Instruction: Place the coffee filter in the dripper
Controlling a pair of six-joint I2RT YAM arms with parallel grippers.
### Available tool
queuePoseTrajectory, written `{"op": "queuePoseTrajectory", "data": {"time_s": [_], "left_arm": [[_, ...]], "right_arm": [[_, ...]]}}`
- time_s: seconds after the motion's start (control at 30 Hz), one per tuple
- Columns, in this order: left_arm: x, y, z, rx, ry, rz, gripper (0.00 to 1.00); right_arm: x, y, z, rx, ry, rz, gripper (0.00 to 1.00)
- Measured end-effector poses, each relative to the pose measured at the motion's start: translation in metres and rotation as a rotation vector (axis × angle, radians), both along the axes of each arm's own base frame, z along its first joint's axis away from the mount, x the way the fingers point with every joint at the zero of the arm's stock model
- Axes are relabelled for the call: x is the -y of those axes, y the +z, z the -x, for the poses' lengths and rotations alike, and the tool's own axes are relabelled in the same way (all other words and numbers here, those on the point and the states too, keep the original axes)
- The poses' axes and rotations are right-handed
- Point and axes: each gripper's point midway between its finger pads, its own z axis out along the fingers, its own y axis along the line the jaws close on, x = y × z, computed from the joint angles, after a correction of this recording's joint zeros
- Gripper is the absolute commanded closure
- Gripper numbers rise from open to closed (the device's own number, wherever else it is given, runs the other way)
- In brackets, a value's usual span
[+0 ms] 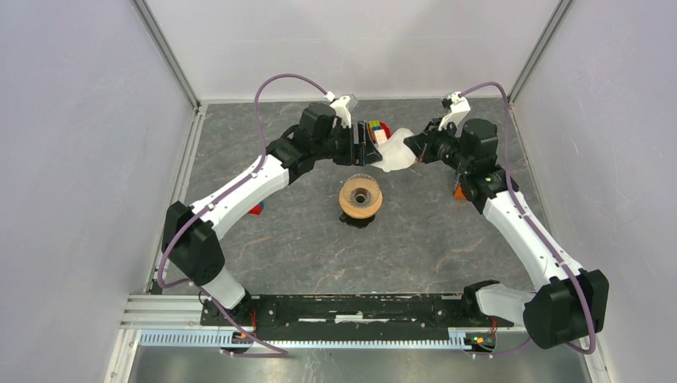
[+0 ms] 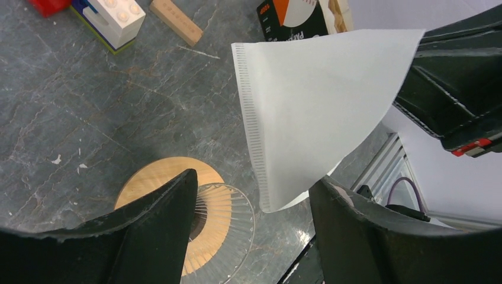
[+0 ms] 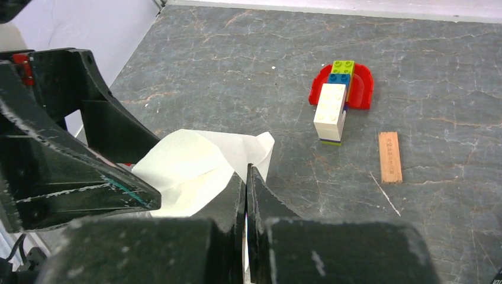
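The right jaws are pinched together on the coffee filter (image 1: 397, 156), which hangs in the air over the counter (image 1: 303, 239) — just beyond the dripper (image 1: 360, 198), which stands alone. The left jaws are apart, by the filter's open rim.

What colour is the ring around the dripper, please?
Tan, like pale wood. The ring on the dripper shows best in the top external view.

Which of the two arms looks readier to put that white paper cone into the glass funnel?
The right. The right gripper is pinched shut on the coffee filter, close to the dripper. The left gripper stands open around the paper, gripping nothing.
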Motion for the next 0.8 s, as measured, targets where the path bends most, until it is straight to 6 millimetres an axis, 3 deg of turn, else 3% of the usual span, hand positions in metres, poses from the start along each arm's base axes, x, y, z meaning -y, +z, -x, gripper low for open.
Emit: {"op": "queuePoseTrajectory", "data": {"time_s": [0.37, 0.8], "left_arm": [[0.01, 0.004, 0.005, 0.034, 0.001, -0.002, 0.21], [0.028, -0.01, 0.006, 0.007, -0.024, -0.031, 0.43]], "right_arm": [[0.001, -0.009, 0.0, -0.059, -0.027, -0.039, 1.0], [0.001, -0.015, 0.001, -0.083, -0.032, -0.046, 1.0]]}}
